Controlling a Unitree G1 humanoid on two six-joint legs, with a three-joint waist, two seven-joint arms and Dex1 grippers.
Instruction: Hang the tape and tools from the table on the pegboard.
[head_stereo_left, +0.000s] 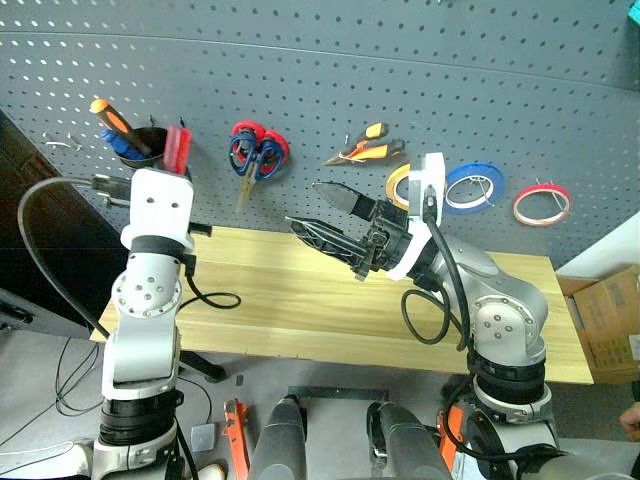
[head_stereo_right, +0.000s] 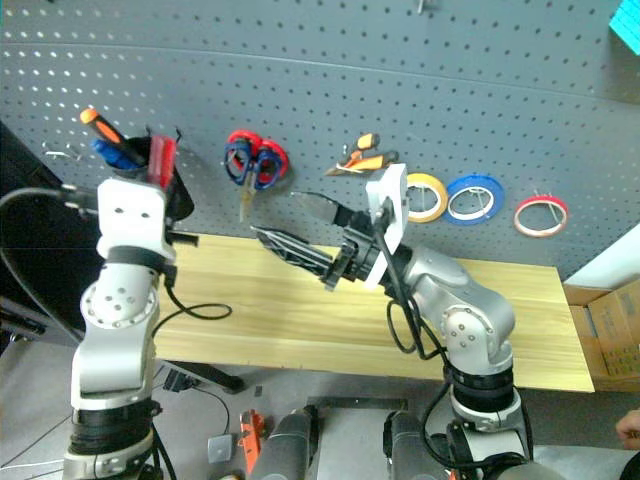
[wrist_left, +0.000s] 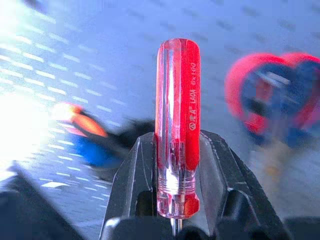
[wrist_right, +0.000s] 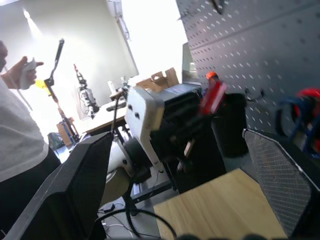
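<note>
The left gripper (wrist_left: 172, 200) has its jaws clamped on the red-handled screwdriver (wrist_left: 177, 125), handle upright, just in front of the black cup (head_stereo_left: 150, 143) on the pegboard (head_stereo_left: 400, 60). The right gripper (head_stereo_left: 325, 212) is farther, its jaws apart.

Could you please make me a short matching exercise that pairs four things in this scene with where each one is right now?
Things:
1. red-handled screwdriver
2. pliers
3. red tape
4. right gripper

Places or states:
A. hanging on the pegboard, farthest to the robot's right
B. clamped in the left gripper
C. open and holding nothing, above the table
D. hanging on the pegboard just left of the yellow roll

Pairs: 1-B, 2-D, 3-A, 4-C
</note>
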